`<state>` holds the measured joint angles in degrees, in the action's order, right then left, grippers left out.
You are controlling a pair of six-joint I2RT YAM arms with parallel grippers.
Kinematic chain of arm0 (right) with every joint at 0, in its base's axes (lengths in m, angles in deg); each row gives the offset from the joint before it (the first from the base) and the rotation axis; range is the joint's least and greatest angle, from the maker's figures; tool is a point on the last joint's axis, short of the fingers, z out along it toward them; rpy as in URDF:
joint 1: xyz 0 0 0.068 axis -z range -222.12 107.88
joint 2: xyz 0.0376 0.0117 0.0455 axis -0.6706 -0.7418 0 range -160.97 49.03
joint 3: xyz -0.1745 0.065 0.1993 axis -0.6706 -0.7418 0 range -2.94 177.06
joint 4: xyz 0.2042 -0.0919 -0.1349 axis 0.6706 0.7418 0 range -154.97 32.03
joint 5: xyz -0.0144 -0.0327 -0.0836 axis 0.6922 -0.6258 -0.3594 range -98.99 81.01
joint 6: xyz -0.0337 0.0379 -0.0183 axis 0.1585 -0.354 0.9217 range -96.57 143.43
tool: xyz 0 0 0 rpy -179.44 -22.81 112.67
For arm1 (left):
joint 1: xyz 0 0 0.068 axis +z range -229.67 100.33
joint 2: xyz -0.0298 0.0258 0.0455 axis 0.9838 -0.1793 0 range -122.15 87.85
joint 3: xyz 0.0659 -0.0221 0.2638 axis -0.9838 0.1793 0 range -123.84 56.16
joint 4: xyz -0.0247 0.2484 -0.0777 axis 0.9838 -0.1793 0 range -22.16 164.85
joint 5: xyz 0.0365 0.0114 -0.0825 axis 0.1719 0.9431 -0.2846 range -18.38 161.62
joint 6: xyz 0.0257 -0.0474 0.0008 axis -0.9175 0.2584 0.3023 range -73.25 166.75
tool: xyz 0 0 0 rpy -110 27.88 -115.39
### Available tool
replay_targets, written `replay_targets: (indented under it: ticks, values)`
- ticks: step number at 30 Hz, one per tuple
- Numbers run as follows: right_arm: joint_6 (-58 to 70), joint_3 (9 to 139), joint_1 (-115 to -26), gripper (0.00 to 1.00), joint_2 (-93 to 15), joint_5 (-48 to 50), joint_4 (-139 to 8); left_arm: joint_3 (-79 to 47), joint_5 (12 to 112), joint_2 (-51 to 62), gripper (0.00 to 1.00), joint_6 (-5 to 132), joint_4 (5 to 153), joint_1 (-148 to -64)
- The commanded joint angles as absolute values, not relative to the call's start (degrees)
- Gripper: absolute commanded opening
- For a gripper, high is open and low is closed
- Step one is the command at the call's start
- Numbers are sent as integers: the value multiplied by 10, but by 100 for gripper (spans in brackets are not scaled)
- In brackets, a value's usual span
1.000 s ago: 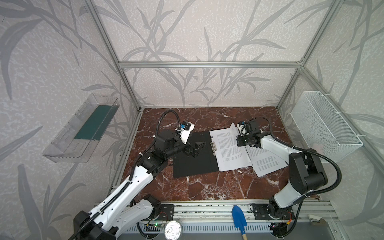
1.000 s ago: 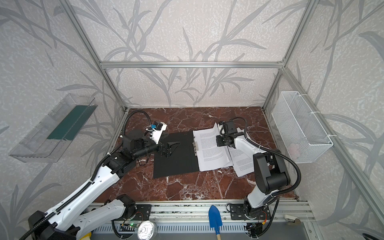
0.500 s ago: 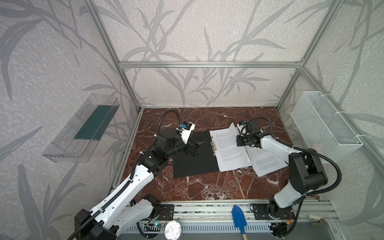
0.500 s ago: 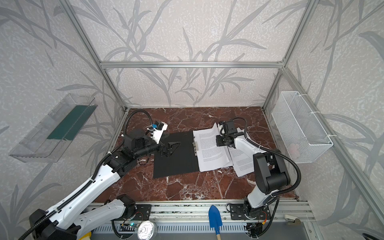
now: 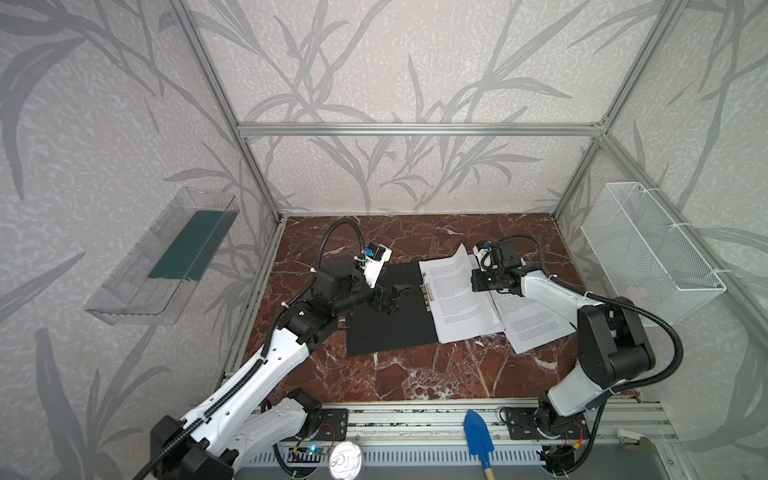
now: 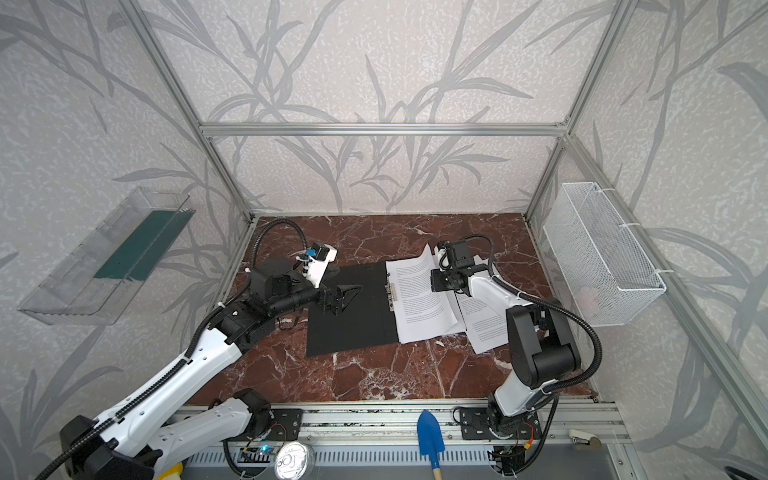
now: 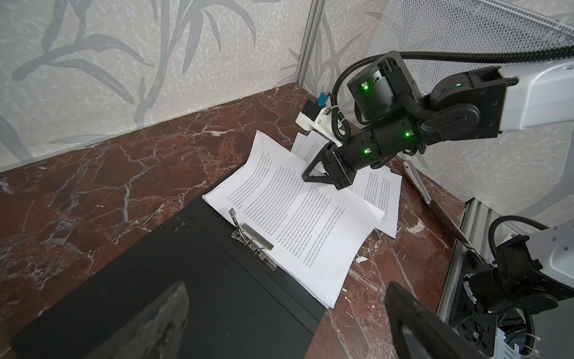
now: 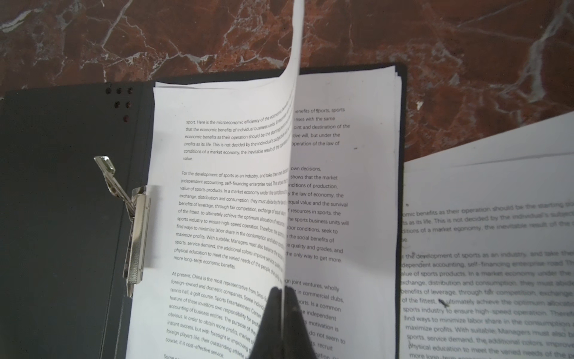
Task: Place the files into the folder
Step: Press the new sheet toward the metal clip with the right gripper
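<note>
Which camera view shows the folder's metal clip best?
Right wrist view: the metal clip is close and sharp. The left wrist view shows it smaller; in both top views it is a tiny glint on the folder.

The folder [image 5: 390, 328] lies open on the bench [image 5: 415, 374]; files [image 5: 457, 303] spread toward three o'clock, right gripper [image 5: 475, 284] on them.

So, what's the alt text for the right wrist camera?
The right gripper pinches one printed sheet by its edge, curling it up over the files stacked in the open black folder. Its metal clip lever is raised; more sheets lie on the marble table.
</note>
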<state>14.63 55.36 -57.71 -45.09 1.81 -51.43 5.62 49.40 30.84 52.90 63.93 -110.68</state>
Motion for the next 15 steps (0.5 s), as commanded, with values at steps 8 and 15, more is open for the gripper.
replay_targets:
  ticks: [8,15]
  values:
    - [142,550,-578,12,-451,26,-515,36,487,307,99,528,633,-1109]
    - [150,544,-579,46,-445,28,-521,35,487,307,99,528,633,-1110]
